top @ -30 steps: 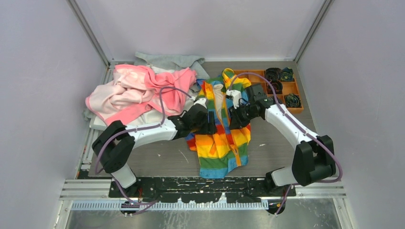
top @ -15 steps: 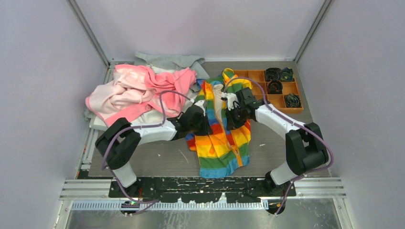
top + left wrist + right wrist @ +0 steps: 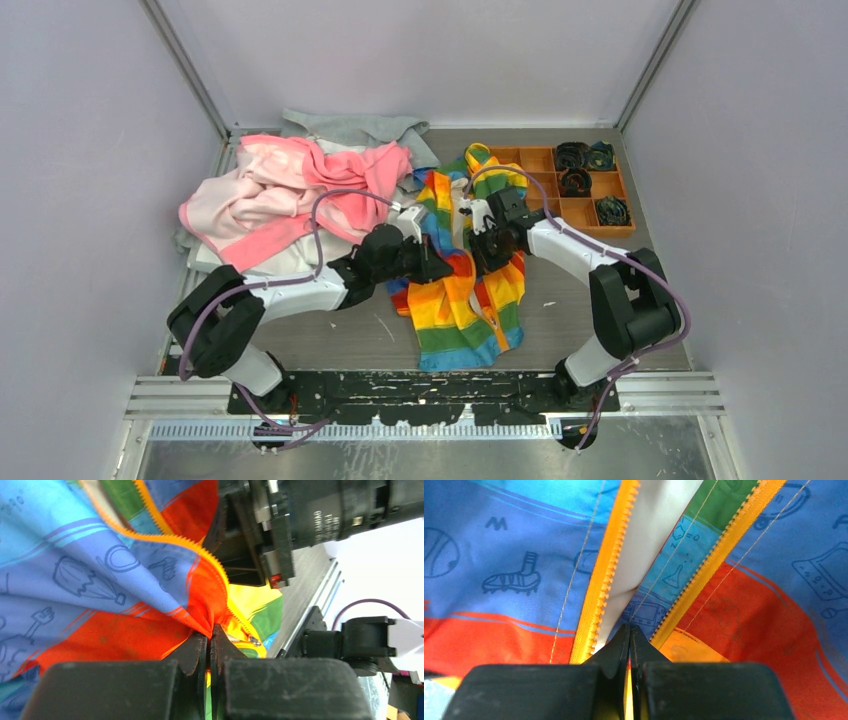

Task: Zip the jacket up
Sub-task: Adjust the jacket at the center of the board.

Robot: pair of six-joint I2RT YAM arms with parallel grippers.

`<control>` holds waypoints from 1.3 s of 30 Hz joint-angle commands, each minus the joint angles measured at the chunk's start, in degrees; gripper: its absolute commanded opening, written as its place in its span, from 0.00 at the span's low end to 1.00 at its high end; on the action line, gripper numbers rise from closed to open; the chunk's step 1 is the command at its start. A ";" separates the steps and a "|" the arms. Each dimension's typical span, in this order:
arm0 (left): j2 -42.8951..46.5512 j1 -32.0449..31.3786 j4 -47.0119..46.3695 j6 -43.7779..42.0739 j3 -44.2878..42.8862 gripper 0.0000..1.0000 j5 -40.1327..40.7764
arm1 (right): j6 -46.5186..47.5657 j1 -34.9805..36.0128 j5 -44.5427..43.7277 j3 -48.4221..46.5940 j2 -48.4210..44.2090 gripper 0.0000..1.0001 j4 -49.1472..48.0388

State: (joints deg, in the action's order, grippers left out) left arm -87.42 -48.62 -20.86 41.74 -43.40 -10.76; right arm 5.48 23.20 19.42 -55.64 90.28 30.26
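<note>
Over the last second the right gripper has come down and the left has risen a little, both staying over the middle of the table. The left gripper [image 3: 430,264], spread a second ago, has closed, and the jacket [image 3: 462,300] has bunched up between the two. At far left the pink garment [image 3: 290,190] and the grey garment [image 3: 350,128] behind it lie apart from the work.

The left gripper's pads [image 3: 196,652] are pressed together on a fold of red fabric at the left front edge, right beside the teeth of the orange zipper [image 3: 212,562]. The jacket lies mid-table with its collar far and hem near, so the zipper runs far to near.

Just to the right, the right gripper [image 3: 488,250] has its fingers [image 3: 616,652] pinched shut on the jacket between the two rows of teeth, which converge nearer the hem, at the slider. Beyond that point the rows gape, showing the cream lining [image 3: 654,540].

The open stretch therefore runs on past both grippers toward the hem, along the jacket's long axis. The right arm is nearer the zipper line, and I judge both grippers are about to open and let go of the jacket. The orange tray [image 3: 545,158] stands at far right.
</note>
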 commanded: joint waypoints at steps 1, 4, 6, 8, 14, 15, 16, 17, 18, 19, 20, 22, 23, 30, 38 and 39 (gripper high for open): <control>-1.15 0.76 -13.19 0.22 0.55 0.00 -5.54 | -0.36 0.22 2.15 -0.55 -1.28 0.07 -1.28; -1.86 2.27 -23.66 4.37 3.28 0.00 -8.40 | -0.28 -0.82 3.96 -0.57 -2.24 0.08 -1.04; -2.51 3.33 -30.22 6.99 4.95 0.00 -9.49 | -0.42 -2.22 6.38 -0.89 -2.95 0.10 -0.65; -3.11 4.44 -33.70 9.26 6.03 0.00 -10.24 | -0.55 -4.23 10.30 -1.11 -3.83 0.11 -0.18; -3.70 5.22 -27.58 10.19 7.26 0.16 -5.52 | -0.03 -9.60 20.28 -0.31 -8.06 0.22 -0.03; -3.41 5.33 -24.13 10.21 7.10 0.22 -3.03 | 0.10 -10.25 21.06 -0.22 -8.74 0.24 -0.08; -3.12 5.45 -19.84 10.08 6.57 0.25 -0.80 | 0.41 -10.84 21.76 -0.18 -9.33 0.25 -0.02; -2.98 5.51 -15.67 9.92 5.75 0.28 1.43 | 0.80 -11.23 22.30 -0.13 -9.94 0.25 0.08; -2.94 5.50 -11.46 9.68 4.46 0.30 2.48 | 1.11 -11.70 22.86 -0.03 -10.55 0.26 0.16; -2.90 5.57 -7.11 9.23 3.09 0.31 3.19 | 1.49 -11.95 23.54 0.14 -11.14 0.27 0.22; -2.71 5.51 -3.06 8.76 1.59 0.33 4.11 | 2.22 -12.17 24.50 0.25 -11.65 0.28 0.54; -1.66 5.55 4.77 7.71 -0.53 0.36 6.93 | 4.33 -12.22 26.57 0.27 -12.59 0.31 1.70; -0.53 5.55 7.52 7.42 -0.84 0.37 8.96 | 6.01 -12.23 28.14 0.09 -12.85 0.32 2.80; 17.45 5.55 10.50 4.21 6.79 0.43 17.37 | 19.65 -12.21 34.46 -0.10 -15.93 0.39 9.77; 30.08 5.23 3.62 6.26 14.05 0.49 6.82 | 65.99 -11.68 41.08 0.07 -14.58 0.52 37.71; 29.68 4.68 2.46 7.62 14.37 0.49 5.96 | 71.53 -11.50 40.00 0.21 -14.15 0.52 40.51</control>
State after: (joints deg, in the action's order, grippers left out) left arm -57.87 -43.38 -12.60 47.44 -30.96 1.15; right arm 45.21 11.16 56.03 -55.44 75.68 52.34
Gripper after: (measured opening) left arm 0.493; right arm 0.520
